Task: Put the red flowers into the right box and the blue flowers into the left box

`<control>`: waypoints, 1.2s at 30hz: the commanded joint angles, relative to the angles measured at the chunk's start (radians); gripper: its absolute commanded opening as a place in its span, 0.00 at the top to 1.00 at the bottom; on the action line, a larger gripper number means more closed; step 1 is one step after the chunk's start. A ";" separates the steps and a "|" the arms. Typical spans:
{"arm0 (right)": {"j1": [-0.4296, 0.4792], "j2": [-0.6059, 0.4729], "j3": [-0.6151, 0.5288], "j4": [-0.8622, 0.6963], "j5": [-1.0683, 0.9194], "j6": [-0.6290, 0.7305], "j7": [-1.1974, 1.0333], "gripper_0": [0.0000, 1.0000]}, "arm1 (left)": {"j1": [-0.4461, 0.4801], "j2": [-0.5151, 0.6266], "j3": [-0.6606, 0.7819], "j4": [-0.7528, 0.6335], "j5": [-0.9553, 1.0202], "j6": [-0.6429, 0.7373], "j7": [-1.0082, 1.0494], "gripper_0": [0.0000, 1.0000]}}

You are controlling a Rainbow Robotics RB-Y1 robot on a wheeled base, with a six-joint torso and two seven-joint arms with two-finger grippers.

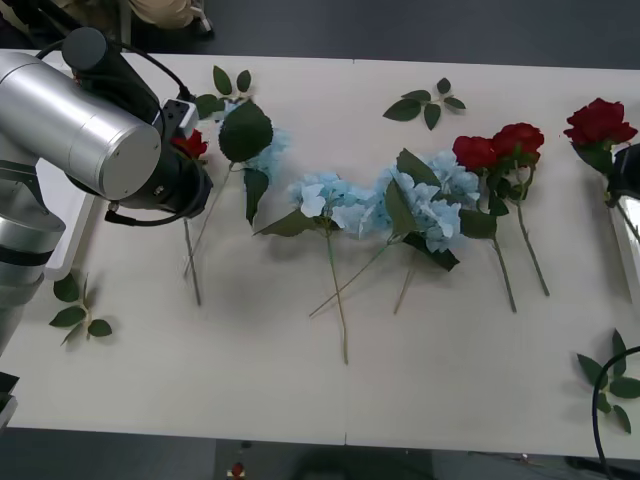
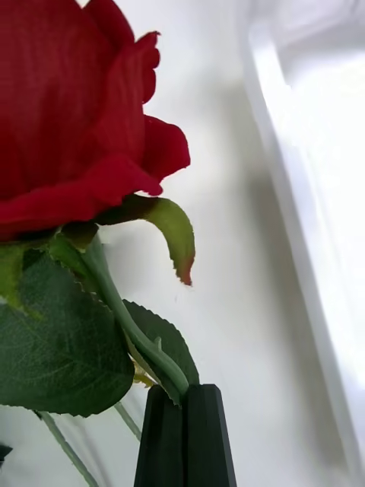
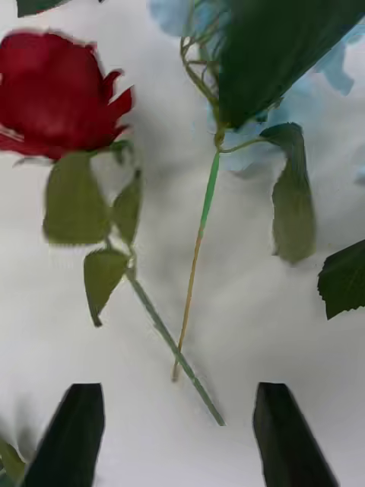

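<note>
My right gripper (image 2: 182, 396) is shut on the green stem of a red flower (image 2: 68, 114), right beside the white rim of the right box (image 2: 304, 228). From the front, that rose (image 1: 600, 122) lies at the table's far right, with two more red flowers (image 1: 497, 147) to its left. My left gripper (image 3: 179, 437) hovers open above the crossed stems of a red flower (image 3: 57, 91) and a blue flower (image 3: 251, 148). Blue flowers (image 1: 330, 198) (image 1: 432, 200) lie across the middle of the table. The left arm hides most of the left box (image 1: 75, 235).
Loose green leaf sprigs lie at the front left (image 1: 80, 310), the back middle (image 1: 425, 103) and the front right (image 1: 610, 380). The big silver left arm (image 1: 80, 130) covers the table's left back corner. The right box edge (image 1: 628, 255) runs along the right border.
</note>
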State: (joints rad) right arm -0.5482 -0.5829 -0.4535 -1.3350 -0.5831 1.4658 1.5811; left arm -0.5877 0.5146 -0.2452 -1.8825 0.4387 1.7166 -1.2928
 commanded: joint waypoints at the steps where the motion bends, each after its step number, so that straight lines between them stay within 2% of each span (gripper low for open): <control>1: 0.031 0.000 -0.024 -0.144 0.026 0.007 -0.015 1.00 | -0.044 -0.005 0.015 -0.020 -0.003 -0.005 -0.060 0.00; 8: 0.036 -0.064 -0.017 -0.167 0.037 -0.024 -0.029 1.00 | -0.043 -0.004 0.017 0.003 -0.060 0.005 -0.060 0.00; 14: 0.036 -0.155 0.016 -0.079 0.055 -0.075 -0.043 1.00 | -0.043 -0.005 0.015 0.079 -0.098 -0.048 -0.060 0.00; 24: 0.028 -0.308 0.159 0.168 0.049 -0.331 -0.041 1.00 | -0.043 -0.034 0.017 0.247 -0.173 -0.175 -0.046 0.00; 36: 0.022 -0.347 0.179 0.359 0.080 -0.573 -0.035 1.00 | -0.041 -0.037 0.124 0.401 -0.126 -0.322 -0.017 0.00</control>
State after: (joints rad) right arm -0.4993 -0.8952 -0.2605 -0.9840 -0.5238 0.9187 1.5659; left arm -0.5883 0.4764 -0.1603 -1.4966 0.2989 1.4231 -1.2931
